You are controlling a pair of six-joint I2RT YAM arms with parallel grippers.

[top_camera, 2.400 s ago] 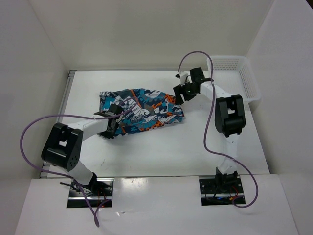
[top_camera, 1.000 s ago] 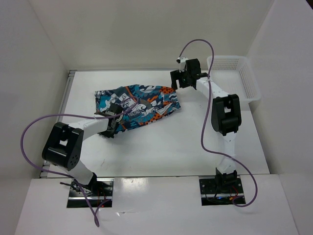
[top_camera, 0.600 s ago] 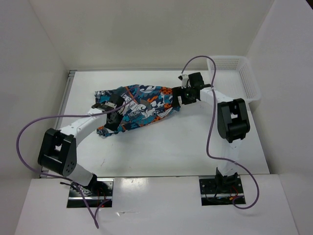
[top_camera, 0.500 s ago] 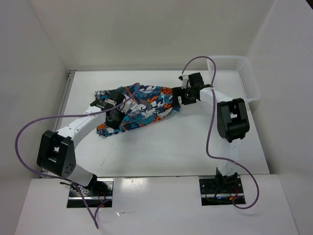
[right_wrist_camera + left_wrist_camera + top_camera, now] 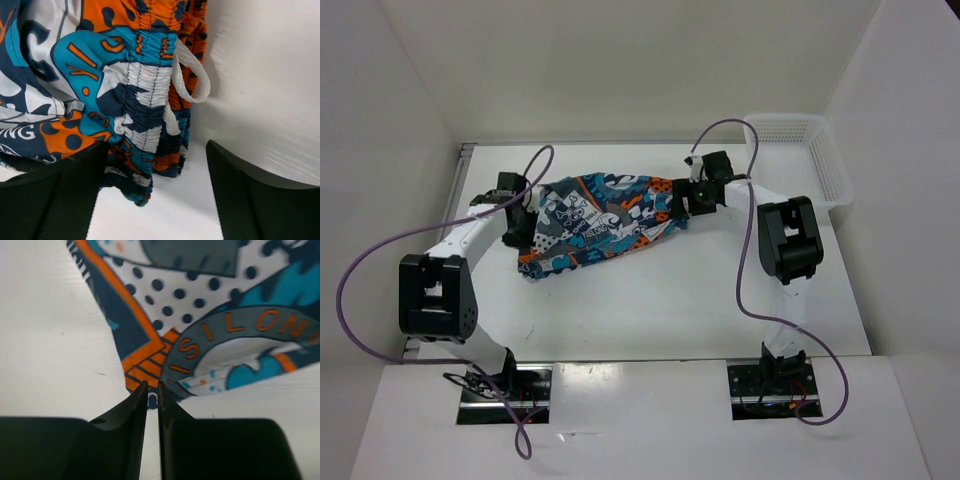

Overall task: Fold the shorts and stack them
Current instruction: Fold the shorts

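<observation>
Moved left gripper (image 5: 150, 384) out to 9 o'clock hem of shorts (image 5: 605, 215), fingers pressed together; held right gripper (image 5: 155, 145) spread wide over 3 o'clock waistband (image 5: 142, 75).

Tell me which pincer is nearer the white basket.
Right. The right pincer sits at the waistband end of the shorts, not far left of the basket; the left pincer is at the shorts' opposite end, much farther away.

Shorts (image 5: 600, 215) lie mid-worktop (image 5: 650, 300), toward the back. Left claw (image 5: 517, 216) at their left end, right claw (image 5: 692, 197) at their right end. Basket (image 5: 825, 170) in far right corner, apart.
</observation>
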